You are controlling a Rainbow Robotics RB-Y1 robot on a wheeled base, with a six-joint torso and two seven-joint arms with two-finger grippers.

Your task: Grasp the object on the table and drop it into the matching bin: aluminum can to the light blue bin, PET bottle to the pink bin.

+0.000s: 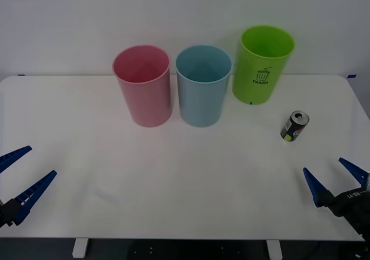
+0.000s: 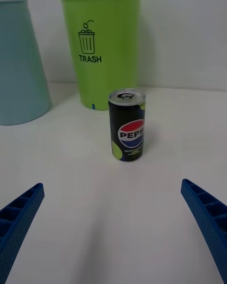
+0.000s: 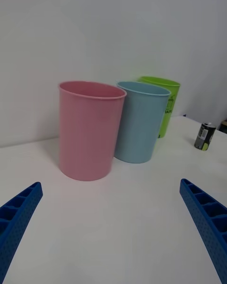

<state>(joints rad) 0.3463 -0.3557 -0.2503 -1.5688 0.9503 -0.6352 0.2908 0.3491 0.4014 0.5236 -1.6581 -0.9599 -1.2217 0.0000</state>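
Note:
The aluminum can (image 1: 295, 126) (image 2: 126, 125) (image 3: 205, 136) is small and dark with a silver lid, and it stands upright on the white table (image 1: 173, 185) at the right. The pink bin (image 1: 143, 85) (image 3: 88, 128) and the light blue bin (image 1: 202, 85) (image 3: 140, 120) (image 2: 19, 64) stand side by side at the back centre. My right gripper (image 1: 334, 179) (image 2: 113, 227) is open near the front right edge, a short way in front of the can. Raised at the front left edge, my left gripper (image 1: 22, 170) (image 3: 111, 222) is open and holds nothing.
A lime green bin marked "TRASH" (image 1: 263, 63) (image 2: 101, 47) (image 3: 166, 105) stands behind the can, right of the light blue bin. A plain white wall runs behind the table.

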